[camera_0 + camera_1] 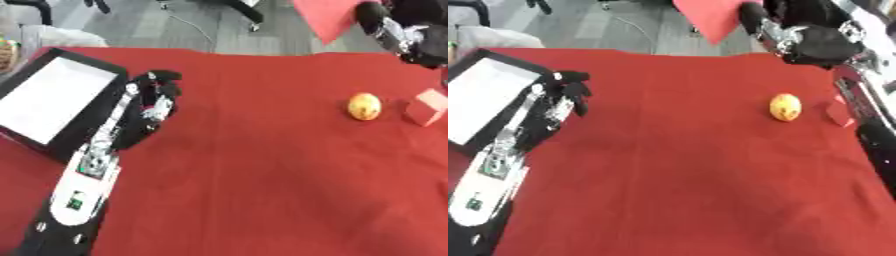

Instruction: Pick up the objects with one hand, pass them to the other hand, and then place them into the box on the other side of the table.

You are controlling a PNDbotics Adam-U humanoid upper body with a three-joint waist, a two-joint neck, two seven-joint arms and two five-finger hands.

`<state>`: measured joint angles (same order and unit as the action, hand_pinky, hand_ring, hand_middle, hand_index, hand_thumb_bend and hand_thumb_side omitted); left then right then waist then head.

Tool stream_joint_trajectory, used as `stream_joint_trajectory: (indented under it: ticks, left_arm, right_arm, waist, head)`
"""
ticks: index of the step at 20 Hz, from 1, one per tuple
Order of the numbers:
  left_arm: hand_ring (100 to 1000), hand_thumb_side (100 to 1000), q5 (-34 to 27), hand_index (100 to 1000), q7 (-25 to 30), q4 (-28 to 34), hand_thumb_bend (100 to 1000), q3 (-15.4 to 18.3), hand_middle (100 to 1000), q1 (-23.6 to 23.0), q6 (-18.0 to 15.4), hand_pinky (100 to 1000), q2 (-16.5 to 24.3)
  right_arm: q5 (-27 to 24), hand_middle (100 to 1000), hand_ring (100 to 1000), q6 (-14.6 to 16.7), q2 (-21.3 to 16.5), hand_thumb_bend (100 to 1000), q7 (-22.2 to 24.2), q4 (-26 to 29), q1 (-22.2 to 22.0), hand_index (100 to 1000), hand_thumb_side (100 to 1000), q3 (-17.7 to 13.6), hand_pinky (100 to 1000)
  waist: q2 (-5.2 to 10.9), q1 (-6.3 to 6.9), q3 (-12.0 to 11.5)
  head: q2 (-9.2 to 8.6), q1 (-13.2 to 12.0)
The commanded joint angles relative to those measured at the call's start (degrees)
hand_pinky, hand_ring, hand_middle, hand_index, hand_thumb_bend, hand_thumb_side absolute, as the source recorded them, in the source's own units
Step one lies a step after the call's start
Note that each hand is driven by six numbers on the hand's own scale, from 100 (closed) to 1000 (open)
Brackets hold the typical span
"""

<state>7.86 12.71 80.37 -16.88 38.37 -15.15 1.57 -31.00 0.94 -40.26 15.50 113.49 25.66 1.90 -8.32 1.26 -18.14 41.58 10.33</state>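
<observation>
A yellow-orange round fruit (364, 106) lies on the red table at the right, with a small red block (427, 106) just to its right. A black box (92, 59) with a white floor sits at the table's left edge. My left hand (149, 107) hovers beside the box's right wall, fingers relaxed and pointing to the far side, holding nothing. My right hand (815, 42) hangs above the far right corner, beyond the fruit and the block and apart from both. It shows clearly, black with silver metal parts.
The red cloth (262, 165) covers the whole table, whose far edge runs across the top of the view. Beyond it are grey floor and chair legs. My right forearm (868, 105) runs along the right edge.
</observation>
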Motion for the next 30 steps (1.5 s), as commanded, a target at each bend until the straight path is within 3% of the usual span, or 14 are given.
stream_joint_trajectory:
  ticks: [1,6,9,15,24,30]
  left_arm:
    - [450,662,-1.28,767,1.48,2.42,155,-1.77,547,2.32,-2.80,444,0.13]
    - [461,649,-1.76,773,2.08,7.99,167,-3.77,560,2.41,-5.26,455,0.24]
    - [470,628,-1.71,775,-0.25,10.42,177,-3.00,566,1.72,-5.33,461,0.67]
    - [493,613,0.35,781,-5.35,13.51,198,-1.62,582,0.05,-5.79,476,1.79]
    - [543,576,4.04,808,-8.27,15.66,275,-0.86,629,-0.56,-7.56,513,2.40]
    - [594,574,9.74,847,-4.32,15.56,398,-2.14,687,-0.33,-12.00,567,2.81]
  right_arm:
    - [-1.43,481,748,-2.13,1.29,100,0.49,1.10,0.88,402,234,0.71,650]
    - [-0.46,478,749,-8.13,3.59,100,2.28,0.25,0.20,397,275,3.41,639]
    - [-1.39,480,751,-11.86,3.91,100,4.40,-2.71,0.11,401,302,5.17,637]
    - [-1.14,478,751,-15.90,3.92,100,11.50,-9.96,0.80,407,352,8.33,639]
    - [1.90,480,752,-15.48,4.61,100,17.49,-15.91,2.16,412,370,9.37,643]
    - [2.32,483,754,-14.33,4.39,100,20.43,-14.67,1.84,413,366,9.85,645]
  waist:
    - [0.92,-0.94,-0.18]
    - [0.94,-0.79,-0.06]
    - [0.87,-0.98,0.33]
    - [0.65,-1.59,1.60]
    - [0.32,-2.12,2.95]
    - [0.21,-2.12,3.41]
  head:
    - [-0.38,0.19]
    - [0.01,0.44]
    - [-0.04,0.86]
    - [0.07,0.56]
    - [0.47,0.21]
    - [0.75,0.20]
